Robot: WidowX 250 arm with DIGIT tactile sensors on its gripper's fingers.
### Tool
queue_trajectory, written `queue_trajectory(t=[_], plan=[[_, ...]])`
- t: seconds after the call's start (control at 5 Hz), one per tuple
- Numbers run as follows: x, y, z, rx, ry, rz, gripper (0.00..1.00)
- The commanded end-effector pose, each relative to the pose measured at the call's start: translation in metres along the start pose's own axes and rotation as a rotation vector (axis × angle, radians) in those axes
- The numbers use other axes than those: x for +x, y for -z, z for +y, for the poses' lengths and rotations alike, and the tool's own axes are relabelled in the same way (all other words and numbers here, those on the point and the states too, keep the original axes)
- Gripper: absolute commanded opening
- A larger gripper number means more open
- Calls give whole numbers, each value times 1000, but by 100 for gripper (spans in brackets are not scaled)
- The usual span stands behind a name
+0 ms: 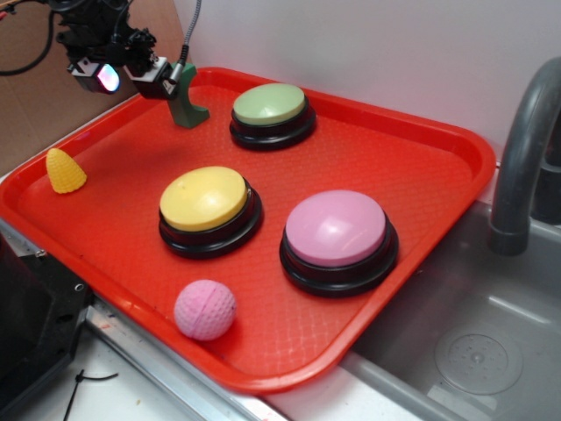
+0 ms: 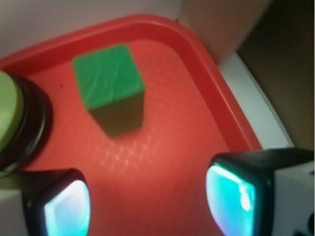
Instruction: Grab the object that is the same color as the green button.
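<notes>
Exterior view: a red tray [image 1: 421, 140] sits beside a sink [image 1: 473, 351] with a grey faucet [image 1: 526, 149]. On the tray stand three large push buttons: the green button [image 1: 270, 105] at the back, a yellow button [image 1: 204, 200] in the middle and a pink button [image 1: 337, 230] toward the sink. A pink ball [image 1: 205, 309] lies near the front rim, and a yellow corn-shaped cone [image 1: 65, 170] rests at the left edge. The task's thing, the dark green L-shaped block [image 1: 186, 102], stands upright in the tray's far corner, just beside the green button. The gripper [image 1: 131, 77] hangs above and slightly left of the block, apparently not touching it.

Wrist view: the block [image 2: 110, 83] shows its square top ahead of the gripper [image 2: 147, 206], with the green button's edge [image 2: 10, 118] at the left and the tray rim [image 2: 206, 83] curving round behind. The fingers [image 2: 236, 196] are spread wide, empty, with the block lying beyond them rather than between them.

Risks, as I judge them: the block is small and stands close to both the raised rim and the button, so a descent off to one side could tip it over or push it against the rim. A finger could also land on the button or the rim. Closing too early would catch nothing.

No brand, label or writing is legible in either view.
</notes>
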State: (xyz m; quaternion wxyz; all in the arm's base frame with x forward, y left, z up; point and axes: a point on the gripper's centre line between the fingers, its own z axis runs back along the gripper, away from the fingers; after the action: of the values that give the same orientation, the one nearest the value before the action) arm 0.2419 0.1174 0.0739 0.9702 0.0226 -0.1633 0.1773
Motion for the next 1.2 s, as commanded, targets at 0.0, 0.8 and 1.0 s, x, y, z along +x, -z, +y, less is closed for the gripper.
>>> queue_trajectory(t=[0.0, 0.8, 1.0], plan=[[32, 7, 1, -22, 21, -117, 100], [41, 23, -3, -76, 29, -139, 0], [37, 14, -9, -6, 40, -26, 0]])
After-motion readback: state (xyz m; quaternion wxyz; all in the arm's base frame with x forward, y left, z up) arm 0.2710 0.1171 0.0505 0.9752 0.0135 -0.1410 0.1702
